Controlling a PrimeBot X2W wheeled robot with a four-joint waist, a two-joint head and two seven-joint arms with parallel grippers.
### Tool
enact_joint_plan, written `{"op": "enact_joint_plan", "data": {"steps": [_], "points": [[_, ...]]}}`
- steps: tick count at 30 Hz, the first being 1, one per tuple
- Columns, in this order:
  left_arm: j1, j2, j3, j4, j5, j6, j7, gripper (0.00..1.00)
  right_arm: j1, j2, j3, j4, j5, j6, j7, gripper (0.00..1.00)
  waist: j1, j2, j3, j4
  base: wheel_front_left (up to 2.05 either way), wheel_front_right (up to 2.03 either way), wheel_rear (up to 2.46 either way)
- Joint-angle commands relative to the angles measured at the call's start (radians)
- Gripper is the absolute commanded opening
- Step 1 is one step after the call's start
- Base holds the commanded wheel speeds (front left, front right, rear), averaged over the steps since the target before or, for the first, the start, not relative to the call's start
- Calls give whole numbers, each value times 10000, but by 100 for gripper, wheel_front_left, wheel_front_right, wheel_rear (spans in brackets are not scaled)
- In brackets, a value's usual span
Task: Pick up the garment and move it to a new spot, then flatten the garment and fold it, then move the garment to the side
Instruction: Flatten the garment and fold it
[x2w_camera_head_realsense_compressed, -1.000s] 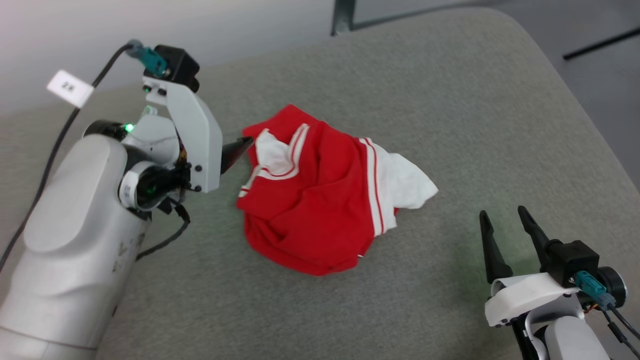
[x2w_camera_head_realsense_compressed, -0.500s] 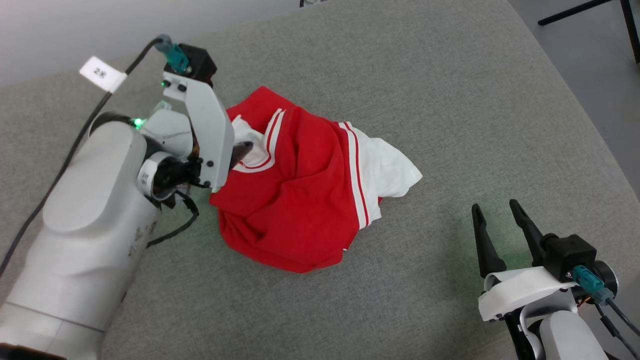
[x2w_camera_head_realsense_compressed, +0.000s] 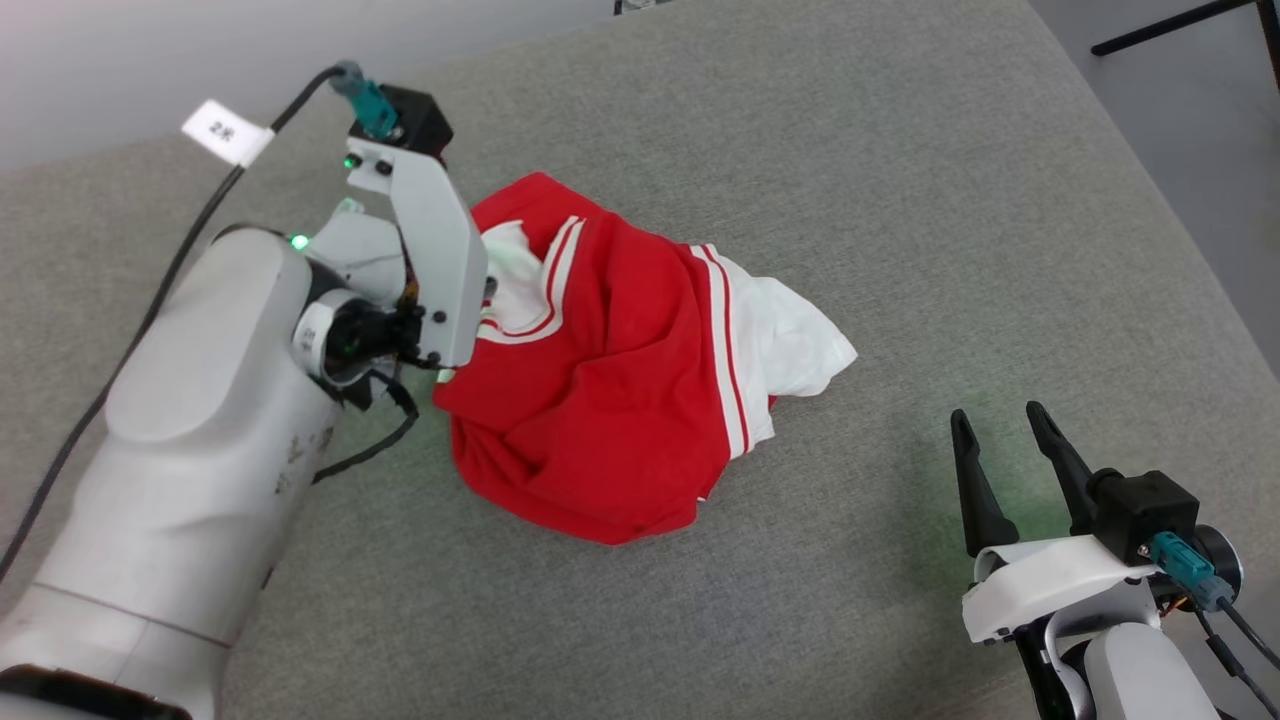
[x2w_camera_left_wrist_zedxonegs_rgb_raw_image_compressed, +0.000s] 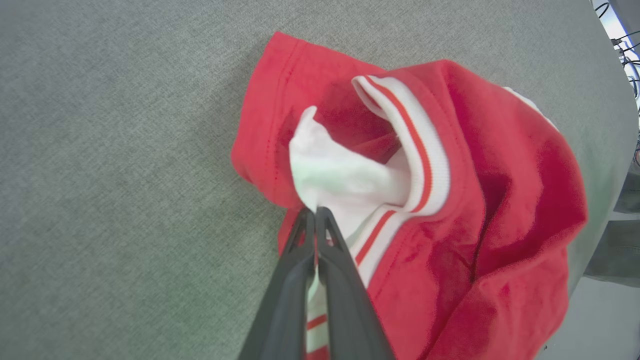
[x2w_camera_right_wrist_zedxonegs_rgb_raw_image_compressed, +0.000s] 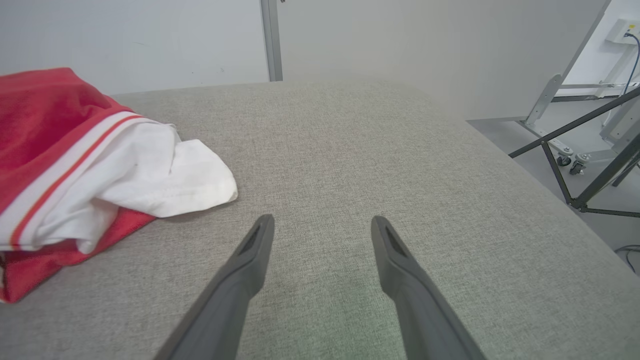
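Jersey (x2w_camera_head_realsense_compressed: 600, 420) crumpled ahead of left gripper (x2w_camera_left_wrist_zedxonegs_rgb_raw_image_compressed: 316, 212), pinched tight onto its white fabric, apparently for lifting; right gripper (x2w_camera_right_wrist_zedxonegs_rgb_raw_image_compressed: 322, 222) spread wide, empty.

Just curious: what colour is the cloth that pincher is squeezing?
White part of the garment, in the left gripper; best in left wrist view.

Overhead head, low wrists, shared garment (x2w_camera_head_realsense_compressed: 600, 400)

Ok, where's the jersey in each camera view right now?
Head view: jersey crumpled just left of centre on the grey surface.
Left wrist view: right of centre, left gripper shut on its white cloth.
Right wrist view: left edge, white sleeve spilling toward the open right gripper.
Shared landmark: its red-and-white striped trim.
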Motion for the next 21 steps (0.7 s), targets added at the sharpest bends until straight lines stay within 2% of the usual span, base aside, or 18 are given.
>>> {"op": "enact_joint_plan", "data": {"steps": [1,11,17,21], "points": [[-148,-6,27,-40,-87,-57,-52,0,-6,31,-62,20,-16,-10,-21,100,0,0,-28,52,0,0,0],[-293,89,164,-287,-149,242,-15,0,42,29,-212,197,-123,-10,-17,100,0,0,-278,377,0,0,0],[138,553,273,-827,-161,570,140,0,179,26,-304,244,-210,-10,-17,100,0,0,-464,782,0,0,0],[616,1071,385,-1308,-138,924,313,0,224,27,-411,278,-349,-11,-17,100,0,0,-561,1135,0,0,0]]}}
